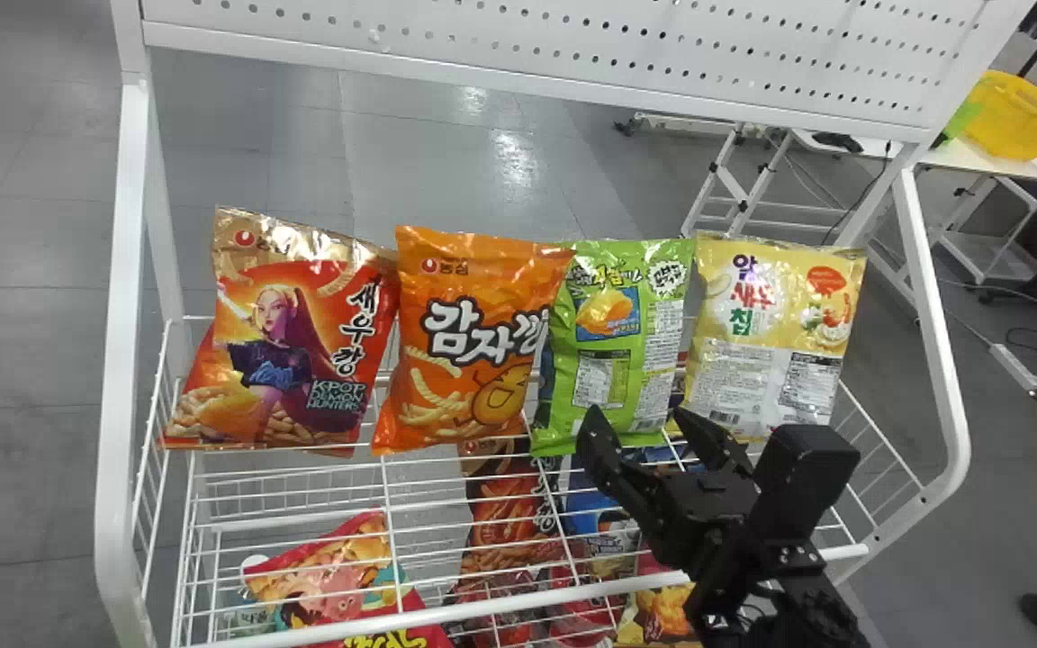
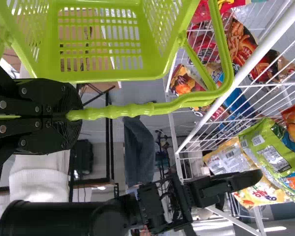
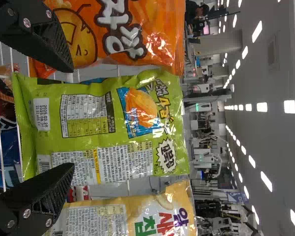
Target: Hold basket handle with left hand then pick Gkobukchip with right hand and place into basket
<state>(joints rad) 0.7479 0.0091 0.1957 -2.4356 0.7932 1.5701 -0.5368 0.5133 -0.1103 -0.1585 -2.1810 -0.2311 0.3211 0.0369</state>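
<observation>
In the left wrist view, the left pincer (image 2: 73, 115), at the left, is closed on the ribbed lime-green handle (image 2: 137, 110) of a slatted plastic basket (image 2: 103, 77), upper left. The head view shows a red snack bag (image 1: 280, 351) at left, an orange bag (image 1: 469, 337) mid-frame, then the glossy green foil Gkobukchip bag (image 1: 613, 337) right of centre and a yellow bag (image 1: 770, 333) beyond. The green one stands upright, printed panels and a golden chip picture facing out. Before it, lower right, the right pincer (image 1: 640, 423) gapes open.

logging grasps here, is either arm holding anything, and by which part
The left end effector holds the light-green plastic basket by the ridged bar of its handle; the right end effector is open and holds nothing.
</observation>
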